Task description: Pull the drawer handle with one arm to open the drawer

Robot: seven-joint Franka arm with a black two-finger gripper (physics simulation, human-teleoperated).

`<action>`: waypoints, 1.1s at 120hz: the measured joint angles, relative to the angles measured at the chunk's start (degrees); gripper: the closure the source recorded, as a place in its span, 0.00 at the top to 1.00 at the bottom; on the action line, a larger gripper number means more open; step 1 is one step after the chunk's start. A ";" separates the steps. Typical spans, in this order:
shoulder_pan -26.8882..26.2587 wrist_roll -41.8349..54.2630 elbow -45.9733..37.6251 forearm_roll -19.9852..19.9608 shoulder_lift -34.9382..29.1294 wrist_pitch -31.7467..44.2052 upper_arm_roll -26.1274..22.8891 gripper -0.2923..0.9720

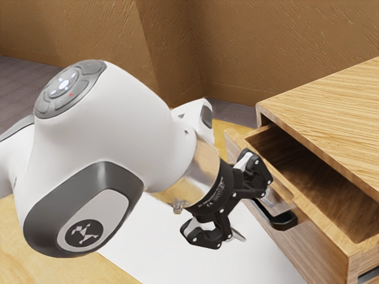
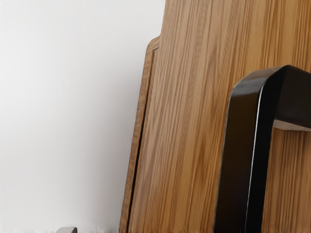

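Drawer (image 1: 308,234) stands partly pulled out of one wooden cabinet (image 1: 331,112), its single black handle (image 1: 283,219) facing the gripper (image 1: 251,207), close by. The jaws are open; the arm (image 1: 100,160) bears a white emblem. Below lies a white mat (image 1: 166,254).

Wrist view: one handle (image 2: 252,145) stands off the drawer front (image 2: 194,121).

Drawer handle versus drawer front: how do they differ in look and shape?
The drawer handle is glossy black; the drawer front is grained light wood. The handle is a narrow bent bar; the front is a broad flat panel. Both belong to the same drawer, seen partly pulled out in the exterior view.
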 joint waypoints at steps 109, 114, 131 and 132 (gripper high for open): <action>-0.30 0.28 -9.17 -3.82 -12.09 -0.32 2.96 0.54; -0.29 0.31 -9.33 -3.88 -12.07 -0.30 2.98 0.54; -0.29 0.41 -10.20 -4.47 -12.58 -0.22 2.99 0.54; -0.29 0.41 -10.28 -4.52 -12.72 -0.22 2.99 0.54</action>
